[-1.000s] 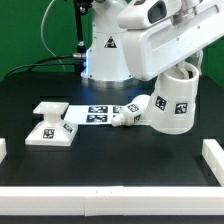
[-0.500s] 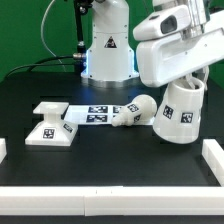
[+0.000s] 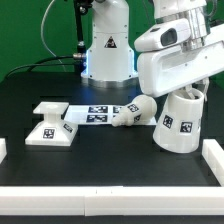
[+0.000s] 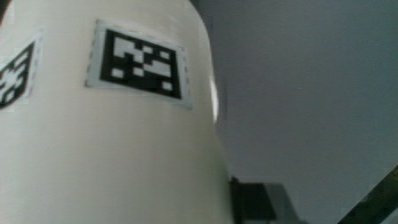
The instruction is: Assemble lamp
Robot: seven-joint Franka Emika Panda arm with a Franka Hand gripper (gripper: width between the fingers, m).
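The white tapered lamp shade (image 3: 180, 122) hangs slightly tilted at the exterior view's right, its lower edge at or just above the black table. My gripper (image 3: 189, 93) is shut on its upper rim, mostly hidden by the arm. In the wrist view the shade (image 4: 107, 130) fills the left half of the picture, with one dark finger (image 4: 260, 200) beside its wall. The round bulb (image 3: 136, 111) lies on its side at mid-table, just left of the shade. The stepped square base (image 3: 50, 125) stands at the left.
The marker board (image 3: 92, 113) lies flat between base and bulb. White strips edge the table at front (image 3: 110, 200) and right (image 3: 213, 155). The robot's pedestal (image 3: 105, 55) stands behind the middle.
My gripper has carried the shade to the exterior view's right and lower, away from the bulb. Base, bulb and marker board have not moved.
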